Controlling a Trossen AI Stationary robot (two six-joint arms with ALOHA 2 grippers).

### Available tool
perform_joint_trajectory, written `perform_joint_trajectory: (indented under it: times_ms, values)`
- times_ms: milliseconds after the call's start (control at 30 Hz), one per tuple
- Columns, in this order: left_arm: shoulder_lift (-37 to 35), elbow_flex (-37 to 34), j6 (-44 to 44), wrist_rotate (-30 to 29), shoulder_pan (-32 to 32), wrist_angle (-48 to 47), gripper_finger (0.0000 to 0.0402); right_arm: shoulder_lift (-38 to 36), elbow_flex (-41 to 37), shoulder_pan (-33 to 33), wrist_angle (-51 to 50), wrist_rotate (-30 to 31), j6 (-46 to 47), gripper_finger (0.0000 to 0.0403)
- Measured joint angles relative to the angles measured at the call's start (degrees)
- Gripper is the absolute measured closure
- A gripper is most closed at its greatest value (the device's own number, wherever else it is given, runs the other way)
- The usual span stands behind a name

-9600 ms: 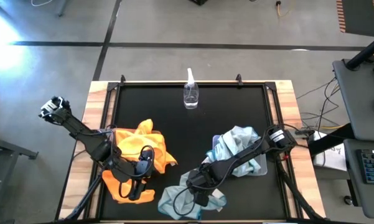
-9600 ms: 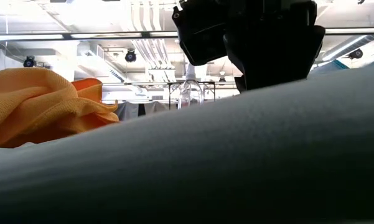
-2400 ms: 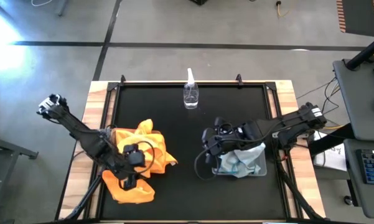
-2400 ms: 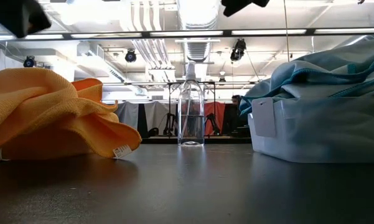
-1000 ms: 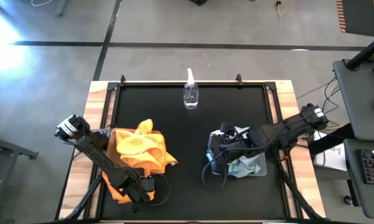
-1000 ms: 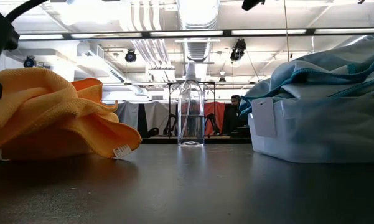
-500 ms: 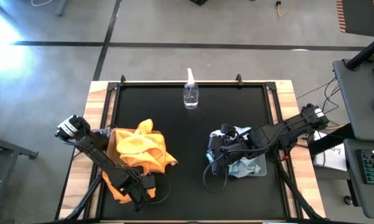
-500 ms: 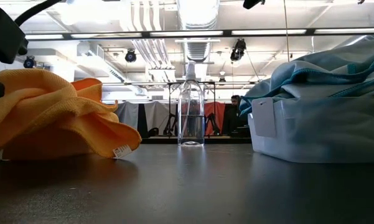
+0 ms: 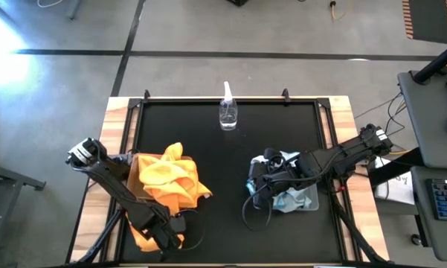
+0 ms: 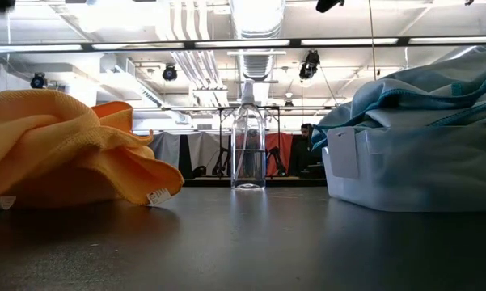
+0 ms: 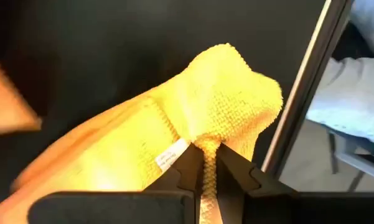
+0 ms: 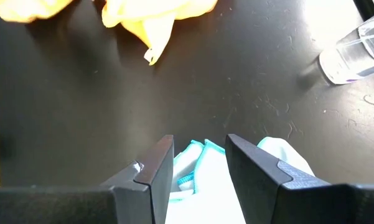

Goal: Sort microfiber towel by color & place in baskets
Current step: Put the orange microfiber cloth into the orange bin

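**Left gripper pinches an orange towel; right gripper hangs open over the blue ones**

The left gripper [image 11: 203, 169] is at the near left of the black table [image 9: 230, 149]. Its two dark fingers are drawn together on a raised fold of an orange microfiber towel [image 11: 224, 106], with a small white label just beside the pinch. From above, this gripper [image 9: 172, 225] sits at the near end of the orange pile, over its lower edge.

The right gripper [image 12: 199, 163] is near the middle of the table on the right half, its fingers apart with nothing between them. Pale blue-grey towel [image 12: 202, 186] with a teal hem lies directly below them. From above, it [image 9: 257, 186] is at the left edge of the clear plastic basket [image 9: 312, 202], which holds the blue-grey towels [image 9: 290, 197].

The orange towels [image 9: 167, 179] are heaped on the left half of the table, covering most of what lies beneath them, so the tan basket cannot be made out clearly.

A clear spray bottle [image 9: 227, 110] stands upright at the far edge of the table, well apart from both piles.
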Motion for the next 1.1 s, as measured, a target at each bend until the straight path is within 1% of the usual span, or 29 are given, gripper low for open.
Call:
perform_joint_trajectory:
  times_ms: [100,167,267,400,433,500,600,733,800,900,1000,1100]
  values:
    - [0.0,6.4,0.2,-0.9,0.0,-10.8,0.0386,0.0,0.0,0.0,-0.1,0.0,0.0,0.0261]
    - [0.0,11.9,0.4,-4.1,0.0,-19.3,0.0386,0.0,0.0,0.0,-0.1,0.0,0.0,0.0261]
    - [0.0,20.8,0.2,-10.7,-0.1,-33.8,0.0386,0.0,0.0,0.2,-0.2,0.0,0.0,0.0261]
    - [0.0,33.3,-2.1,-22.9,-0.6,-50.3,0.0386,0.0,0.0,0.7,-0.3,0.0,0.0,0.0261]
    - [-0.3,35.8,-2.3,-26.4,-0.8,-50.8,0.0386,0.0,0.0,0.9,-0.3,0.0,0.0,0.0261]
    - [-1.9,39.3,0.8,-32.1,-1.1,-48.5,0.0386,0.0,0.0,1.4,-0.5,0.0,0.0,0.0261]
    - [-3.0,45.5,1.6,-39.4,-1.4,-50.2,0.0386,-0.1,0.0,2.1,-1.1,0.1,0.3,0.0261]
    - [-4.6,50.5,5.6,-45.3,-1.9,-49.9,0.0386,-0.1,0.0,2.9,-2.2,0.1,1.5,0.0261]
    - [-6.1,51.4,8.4,-47.8,-1.9,-50.1,0.0387,-0.1,0.0,3.1,-2.3,0.1,2.1,0.0261]
    - [-8.2,52.1,10.1,-51.0,-1.9,-50.1,0.0392,-0.1,0.0,3.5,-3.0,0.1,3.1,0.0261]
    - [-10.6,51.0,11.0,-53.0,-1.8,-50.1,0.0398,-0.1,0.0,3.9,-3.1,0.1,3.5,0.0261]
    - [-14.2,48.0,10.7,-53.4,-1.8,-50.1,0.0399,-0.1,0.0,4.1,-3.2,0.1,4.1,0.0261]
